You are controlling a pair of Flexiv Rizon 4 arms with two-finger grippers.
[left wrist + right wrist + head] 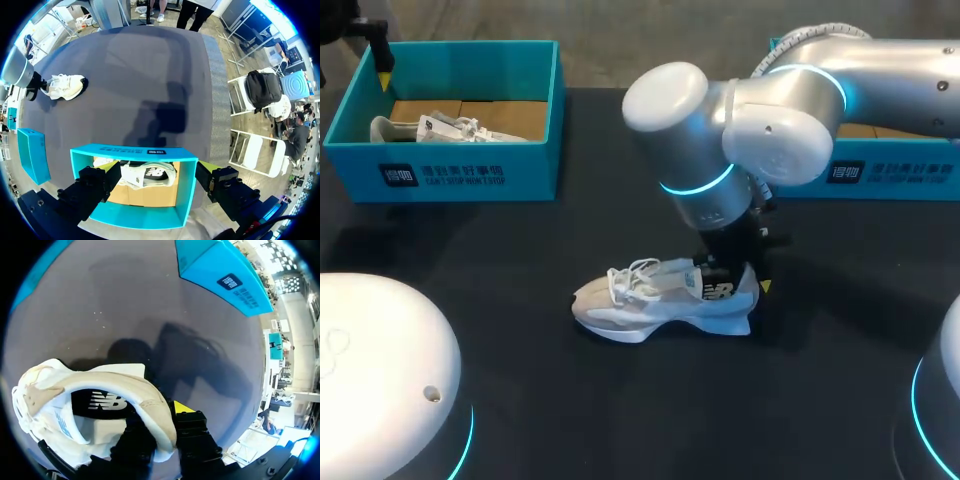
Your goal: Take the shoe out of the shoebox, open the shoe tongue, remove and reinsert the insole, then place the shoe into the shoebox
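The table (520, 380) looks matt, the shoebox (520, 165) smooth cardboard, the shoe (640, 305) soft fabric.

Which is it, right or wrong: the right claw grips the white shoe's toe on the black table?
Wrong. The right claw grips the white shoe by its heel collar, not its toe, on the black table; see the right wrist view.
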